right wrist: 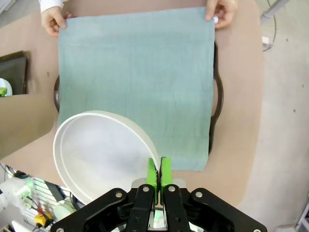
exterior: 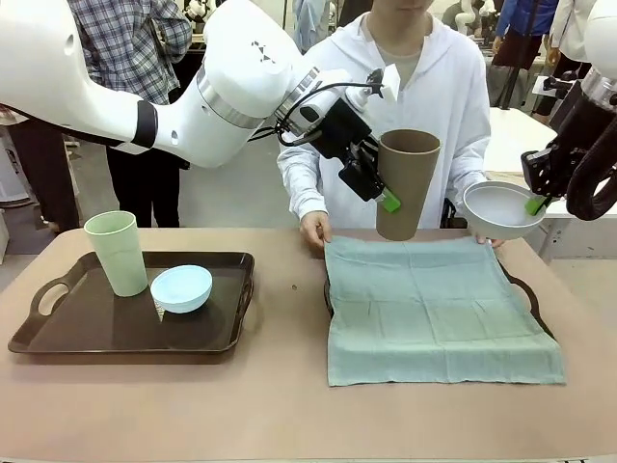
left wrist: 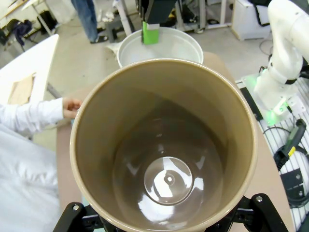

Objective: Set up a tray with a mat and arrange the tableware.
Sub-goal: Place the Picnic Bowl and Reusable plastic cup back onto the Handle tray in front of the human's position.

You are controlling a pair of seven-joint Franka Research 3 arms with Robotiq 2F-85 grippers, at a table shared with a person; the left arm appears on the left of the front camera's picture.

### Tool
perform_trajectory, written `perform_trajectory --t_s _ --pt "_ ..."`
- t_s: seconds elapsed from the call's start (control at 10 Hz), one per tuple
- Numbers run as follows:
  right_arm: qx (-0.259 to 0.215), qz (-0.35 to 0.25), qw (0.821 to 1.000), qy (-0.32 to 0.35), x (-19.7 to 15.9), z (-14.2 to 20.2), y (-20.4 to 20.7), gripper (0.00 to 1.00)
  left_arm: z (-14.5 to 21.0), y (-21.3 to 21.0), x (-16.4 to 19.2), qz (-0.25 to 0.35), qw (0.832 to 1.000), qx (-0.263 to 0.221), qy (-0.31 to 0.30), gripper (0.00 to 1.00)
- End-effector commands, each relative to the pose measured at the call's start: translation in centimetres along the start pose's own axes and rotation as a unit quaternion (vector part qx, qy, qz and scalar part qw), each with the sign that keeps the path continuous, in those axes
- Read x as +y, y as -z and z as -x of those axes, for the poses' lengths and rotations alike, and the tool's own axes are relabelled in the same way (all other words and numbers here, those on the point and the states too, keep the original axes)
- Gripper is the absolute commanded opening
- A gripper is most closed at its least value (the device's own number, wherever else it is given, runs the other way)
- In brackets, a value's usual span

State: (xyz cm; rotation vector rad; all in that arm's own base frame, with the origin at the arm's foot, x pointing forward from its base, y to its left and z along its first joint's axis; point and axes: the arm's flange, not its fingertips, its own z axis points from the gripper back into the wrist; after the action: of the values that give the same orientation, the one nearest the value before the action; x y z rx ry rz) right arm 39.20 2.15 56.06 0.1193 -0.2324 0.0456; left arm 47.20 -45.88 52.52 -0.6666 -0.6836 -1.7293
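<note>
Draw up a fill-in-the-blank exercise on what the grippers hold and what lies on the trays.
1. The brown cup in the left gripper is ____ inside.
2. The right gripper is shut on the ____ of the white bowl.
3. The left tray carries ____ things: the pale green cup and the light blue bowl.
4. The mat over the right tray is held at its far corners by the person's ____.
Missing words: empty; rim; two; hands.

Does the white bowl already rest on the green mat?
No, the white bowl is up in the air by the mat's far right corner, its rim pinched in the right gripper's jaws.
</note>
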Motion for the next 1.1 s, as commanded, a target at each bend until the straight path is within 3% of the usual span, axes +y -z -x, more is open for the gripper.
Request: perform_trajectory --t_s 0.0,0.6,0.7,0.8,1.0 --pt "0.000 0.001 1.000 -0.003 0.0 0.1 0.0 0.00 -0.2 -0.3 0.0 0.003 1.000 -0.002 0.005 0.00" --pt "0.000 0.001 1.000 -0.003 0.0 0.1 0.0 0.00 -0.2 -0.3 0.0 0.003 1.000 -0.002 0.005 0.00" --pt "0.000 0.000 1.000 0.000 0.0 0.0 0.0 0.04 0.0 0.0 0.0 0.000 1.000 0.000 0.000 0.83" --pt "0.008 0.008 1.000 0.006 -0.5 -1.2 2.1 0.04 1.9 1.3 0.9 0.003 1.000 0.009 0.006 0.83" --pt "0.026 0.003 1.000 0.003 -0.6 -3.2 5.8 0.04 5.3 3.1 2.4 0.007 1.000 -0.019 0.013 0.83"
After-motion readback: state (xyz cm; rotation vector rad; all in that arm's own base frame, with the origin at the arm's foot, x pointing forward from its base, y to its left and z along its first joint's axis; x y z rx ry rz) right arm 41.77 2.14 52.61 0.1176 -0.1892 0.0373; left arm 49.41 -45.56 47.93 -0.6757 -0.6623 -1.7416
